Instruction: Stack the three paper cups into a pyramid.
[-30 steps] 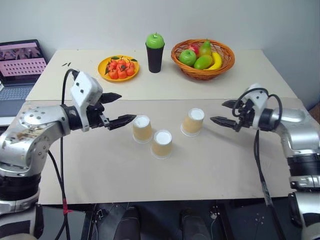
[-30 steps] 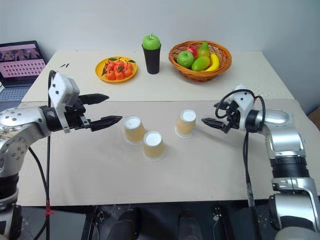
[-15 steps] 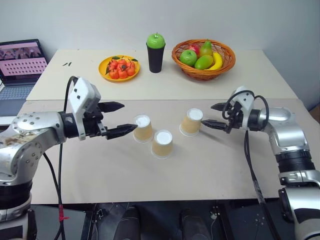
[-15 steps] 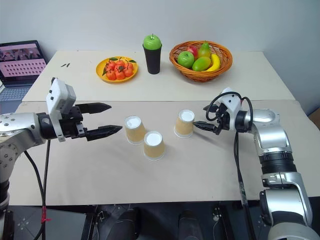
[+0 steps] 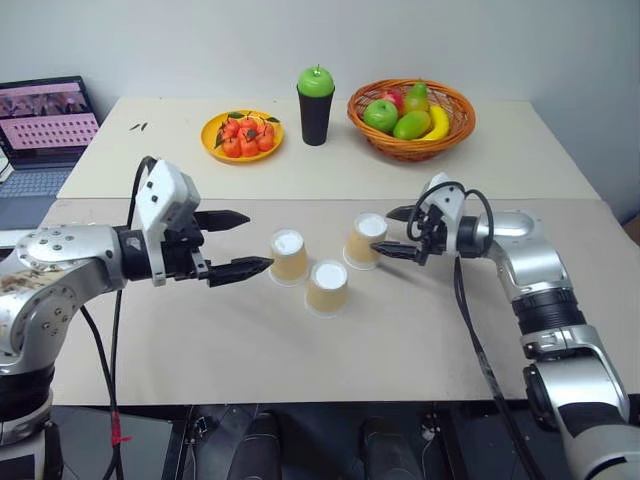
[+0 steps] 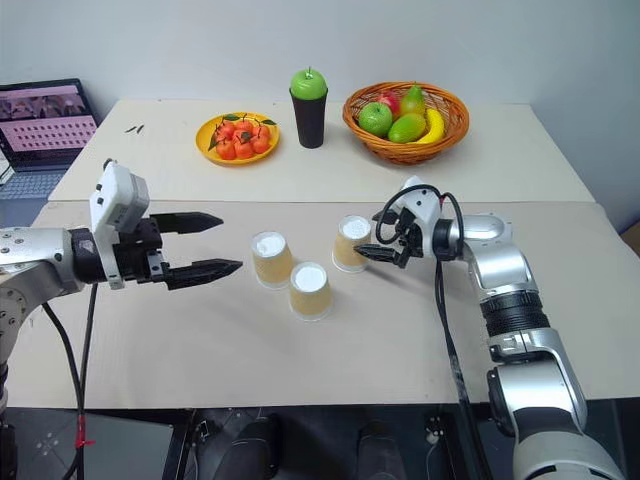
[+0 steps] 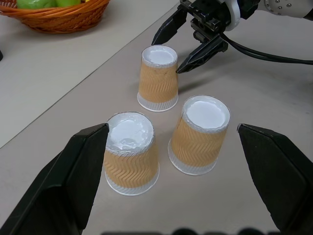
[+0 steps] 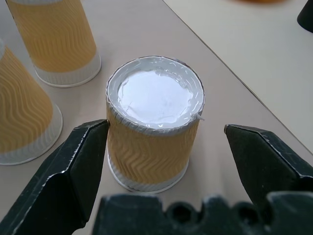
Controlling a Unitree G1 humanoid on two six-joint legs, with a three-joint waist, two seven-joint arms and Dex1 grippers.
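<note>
Three tan paper cups stand upside down on the near table: a left cup (image 5: pixel 288 256), a front cup (image 5: pixel 327 287) and a right cup (image 5: pixel 364 240). My right gripper (image 5: pixel 381 232) is open, its fingertips at either side of the right cup (image 8: pixel 154 125) without squeezing it. To the left of the left cup (image 7: pixel 130 156), my left gripper (image 5: pixel 258 240) is open and empty, its lower fingertip close to that cup. The left wrist view looks over the front cup (image 7: pixel 199 137) and the right cup (image 7: pixel 157 81).
On the far table stand a black cup topped by a green apple (image 5: pixel 315 100), a yellow plate of red fruit (image 5: pixel 240 133) and a wicker fruit basket (image 5: pixel 411 137). A laptop (image 5: pixel 45 125) sits at the far left.
My right gripper has moved left and now reaches the right cup, open around it. The left gripper has drawn back slightly from the left cup. The right cup has moved slightly left; the other cups have not moved.
</note>
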